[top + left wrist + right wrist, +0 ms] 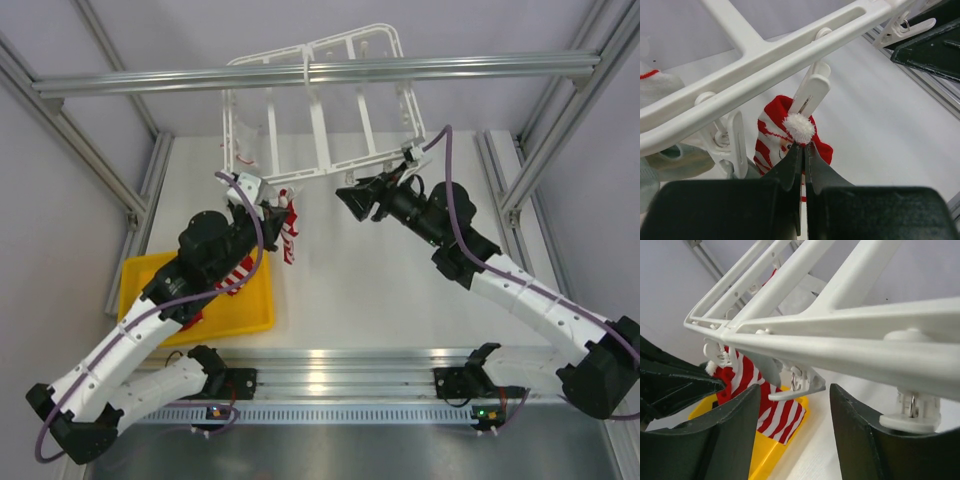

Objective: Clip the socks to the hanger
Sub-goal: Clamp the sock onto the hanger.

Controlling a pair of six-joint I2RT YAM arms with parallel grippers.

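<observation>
left fingers [789, 172] clenched on sock [771, 140] pompom, its lower half hidden; right fingers [735, 430] spread under hanger [850, 325]

Bright, even light is cast from above; glare is seen on the near rail [330, 362]; the hanger [880, 340] is softened close up.

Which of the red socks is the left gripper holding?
The pompom sock, up below a clip of the hanger: the left gripper pinches its white pompom. The other sock lies in the yellow tray.
</observation>
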